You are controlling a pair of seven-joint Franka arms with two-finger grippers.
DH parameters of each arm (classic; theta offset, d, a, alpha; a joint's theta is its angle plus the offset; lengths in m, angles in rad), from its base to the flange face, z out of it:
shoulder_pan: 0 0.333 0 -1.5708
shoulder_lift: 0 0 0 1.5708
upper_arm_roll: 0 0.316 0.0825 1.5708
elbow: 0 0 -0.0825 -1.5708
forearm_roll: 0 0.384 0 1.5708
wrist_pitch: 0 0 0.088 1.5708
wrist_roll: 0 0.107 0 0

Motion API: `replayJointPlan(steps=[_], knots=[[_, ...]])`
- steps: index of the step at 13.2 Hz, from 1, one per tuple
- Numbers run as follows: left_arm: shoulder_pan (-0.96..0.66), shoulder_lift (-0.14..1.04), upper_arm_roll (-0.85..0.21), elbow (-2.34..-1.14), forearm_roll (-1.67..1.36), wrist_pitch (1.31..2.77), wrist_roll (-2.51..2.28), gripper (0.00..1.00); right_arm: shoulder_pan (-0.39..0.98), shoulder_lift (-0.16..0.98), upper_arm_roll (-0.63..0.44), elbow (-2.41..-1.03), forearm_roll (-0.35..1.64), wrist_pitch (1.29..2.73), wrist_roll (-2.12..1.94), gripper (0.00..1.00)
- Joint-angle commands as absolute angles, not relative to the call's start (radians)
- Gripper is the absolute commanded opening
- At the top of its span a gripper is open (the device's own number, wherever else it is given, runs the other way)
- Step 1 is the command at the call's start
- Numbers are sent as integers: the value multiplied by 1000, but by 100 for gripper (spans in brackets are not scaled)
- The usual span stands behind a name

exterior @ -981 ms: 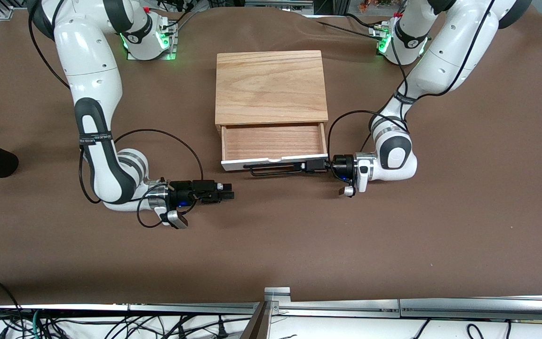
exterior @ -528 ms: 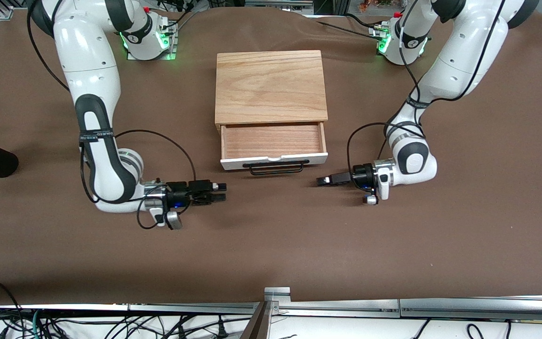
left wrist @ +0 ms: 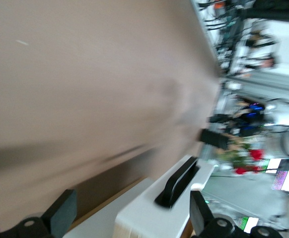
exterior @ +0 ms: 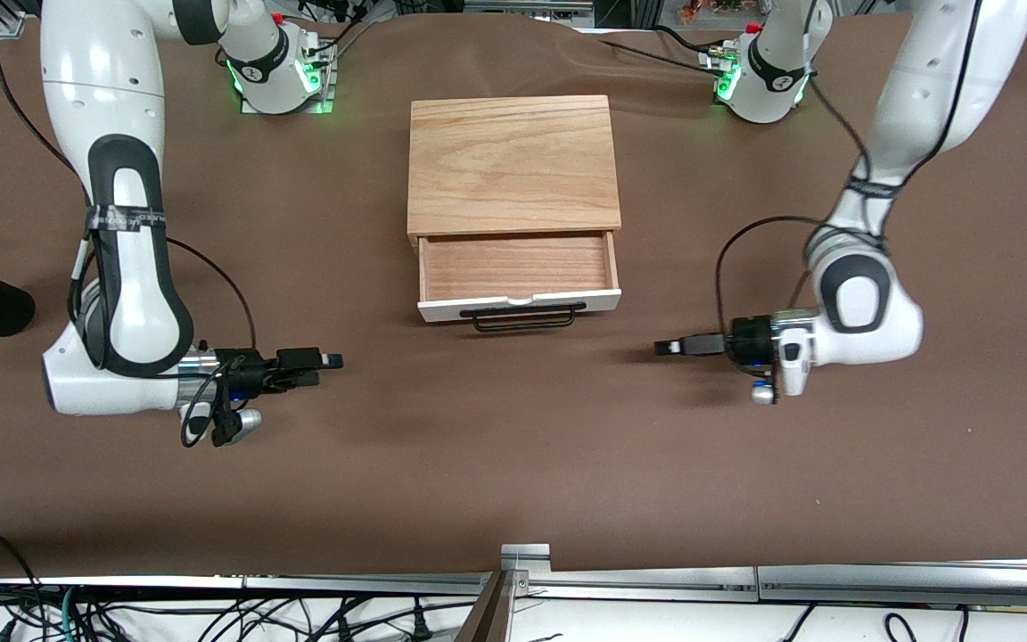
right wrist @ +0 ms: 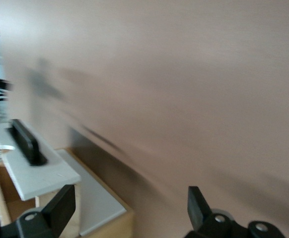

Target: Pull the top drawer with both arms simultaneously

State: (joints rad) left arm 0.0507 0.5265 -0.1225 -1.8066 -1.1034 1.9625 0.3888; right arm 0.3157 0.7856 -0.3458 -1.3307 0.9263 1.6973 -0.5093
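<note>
Both claws, left (exterior: pixel 667 347) and right (exterior: pixel 332 360), gape wide and empty, clear of the pulled-out top drawer (exterior: pixel 518 275).

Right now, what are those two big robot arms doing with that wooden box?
The top drawer of the wooden box is pulled out, and you can see its bare wooden inside. Neither arm is touching it. The left claw is open, well above the brown table toward the left arm's end, off to the side of the black handle. The right claw is open too, well above the table toward the right arm's end. Neither holds anything.
</note>
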Motion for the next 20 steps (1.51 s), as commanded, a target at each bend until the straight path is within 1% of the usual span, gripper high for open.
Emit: replayJointPlan(steps=[1, 2, 4, 7, 8, 10, 11, 13, 15, 17, 19, 20], knots=[[74, 333, -126, -1896, -820, 1967, 260, 100, 327, 785, -354, -1240, 739, 1692, -343, 100], [83, 272, -127, -1922, -734, 1953, 244, 100, 327, 785, -356, -1217, 685, 1690, -295, 100], [97, 195, -126, -1931, -562, 1905, 242, 100, 333, 772, -365, -1181, 564, 1690, -203, 100], [107, 82, -121, -1914, -193, 1872, 284, 100, 374, 677, -353, -1183, 329, 1689, -31, 100], [107, 55, -117, -1907, -104, 1868, 331, 100, 373, 631, -350, -1196, 287, 1689, -11, 100], [107, 35, -68, -1888, -77, 1867, 409, 100, 359, 508, -342, -1297, 215, 1695, -15, 100], [107, 37, -55, -1884, -71, 1868, 449, 100, 326, 444, -309, -1345, 145, 1700, -18, 100], [107, 25, -51, -1855, -77, 1839, 466, 100, 206, 303, -215, -1441, 56, 1695, -18, 100], [107, 15, -46, -1815, -77, 1771, 383, 100, 134, 191, -210, -1495, 38, 1703, -14, 100], [107, 15, -51, -1743, -74, 1637, 223, 100, 100, 105, -206, -1529, 23, 1683, -17, 100], [104, -1, -66, -1718, -64, 1582, 149, 100, 78, 60, -192, -1549, 23, 1632, -9, 100], [101, -6, -67, -1717, -64, 1562, 115, 100, 62, 36, -157, -1549, 9, 1588, -8, 100]])
